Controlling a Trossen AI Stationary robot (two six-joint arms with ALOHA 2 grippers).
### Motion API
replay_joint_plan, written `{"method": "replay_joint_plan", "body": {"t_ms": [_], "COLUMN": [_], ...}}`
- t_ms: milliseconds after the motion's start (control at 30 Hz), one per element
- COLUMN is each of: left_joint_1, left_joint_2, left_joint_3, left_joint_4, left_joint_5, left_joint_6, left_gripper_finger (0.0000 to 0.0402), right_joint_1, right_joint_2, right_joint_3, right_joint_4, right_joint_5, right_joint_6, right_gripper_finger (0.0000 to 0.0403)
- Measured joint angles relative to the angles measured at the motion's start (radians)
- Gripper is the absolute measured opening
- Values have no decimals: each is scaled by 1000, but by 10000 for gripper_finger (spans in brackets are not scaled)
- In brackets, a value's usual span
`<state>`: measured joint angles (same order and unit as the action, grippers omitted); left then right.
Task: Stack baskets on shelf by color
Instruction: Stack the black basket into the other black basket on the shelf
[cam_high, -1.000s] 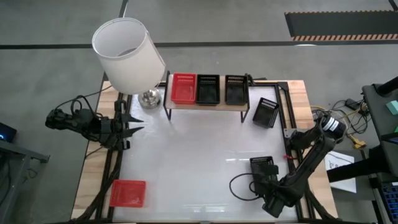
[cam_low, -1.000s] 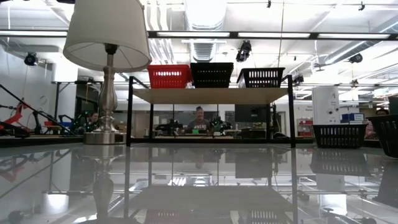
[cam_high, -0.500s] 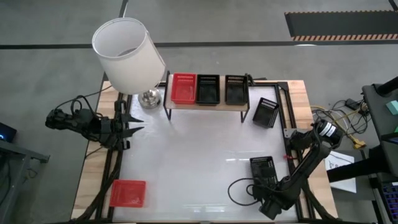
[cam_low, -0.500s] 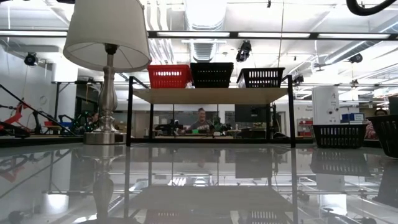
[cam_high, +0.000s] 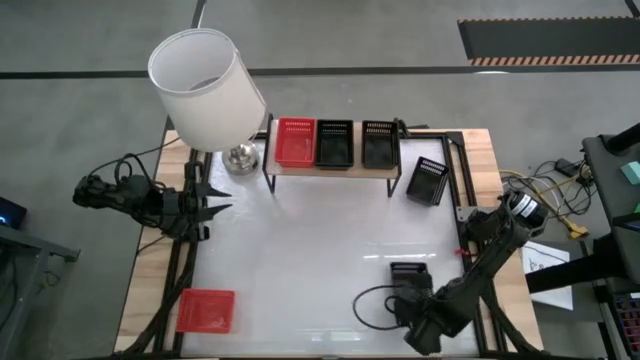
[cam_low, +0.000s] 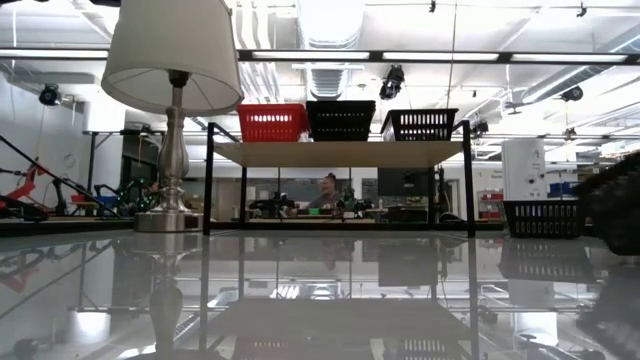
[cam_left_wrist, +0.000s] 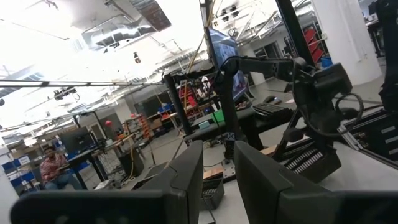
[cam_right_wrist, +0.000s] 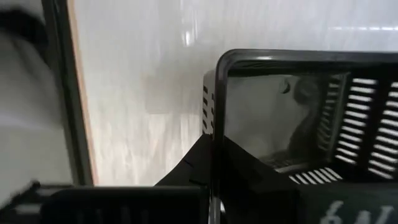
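Observation:
On the shelf (cam_high: 330, 168) stand a red basket (cam_high: 295, 143) and two black baskets (cam_high: 334, 145) (cam_high: 377, 145), bottoms down in a row. Another black basket (cam_high: 430, 181) lies on the table right of the shelf. A red basket (cam_high: 205, 310) lies at the near left. My right gripper (cam_high: 412, 298) is shut on a black basket (cam_high: 405, 274) at the near right. My left gripper (cam_high: 215, 207) hovers open at the table's left edge beside the lamp (cam_high: 205, 85). My right gripper holds the black basket by one wall's rim (cam_right_wrist: 213, 134) at its near end. One finger (cam_right_wrist: 186, 171) is outside the wall and the other (cam_right_wrist: 261, 168) inside the basket. The fingers point nearly straight down. In the low view the basket (cam_low: 610, 205) shows blurred and tilted.
The lamp's metal base (cam_high: 240, 157) stands just left of the shelf, with its white shade overhanging the table's far left corner. A black cable loop (cam_high: 375, 305) trails beside my right gripper. White table surface (cam_high: 310, 250) lies open between the shelf and the near edge.
My right gripper has shut on the black basket's near end and moved toward the table's left edge. The basket has shifted left with it and now shows tilted and blurred in the low view.

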<state>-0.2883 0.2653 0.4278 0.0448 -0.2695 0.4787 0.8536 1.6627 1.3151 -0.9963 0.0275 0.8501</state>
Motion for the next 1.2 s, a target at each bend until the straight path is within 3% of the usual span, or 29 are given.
{"method": "replay_joint_plan", "body": {"t_ms": [200,400,600,900,1200], "left_joint_1": [0,0,0,0,0], "left_joint_2": [0,0,0,0,0], "left_joint_3": [-2,-3,-3,-3,-3], "left_joint_4": [0,0,0,0,0], "left_joint_5": [0,0,0,0,0], "left_joint_6": [0,0,0,0,3], "left_gripper_finger": [75,75,75,75,75], "right_joint_1": [-105,-182,-262,-450,-650], "right_joint_2": [0,1,2,2,-4], "right_joint_3": [106,236,387,586,750], "right_joint_4": [-11,-35,-201,-571,-575], "right_joint_5": [138,272,415,475,472], "right_joint_6": [-74,-282,-363,-424,-689], "right_gripper_finger": [11,11,11,9,9]}}
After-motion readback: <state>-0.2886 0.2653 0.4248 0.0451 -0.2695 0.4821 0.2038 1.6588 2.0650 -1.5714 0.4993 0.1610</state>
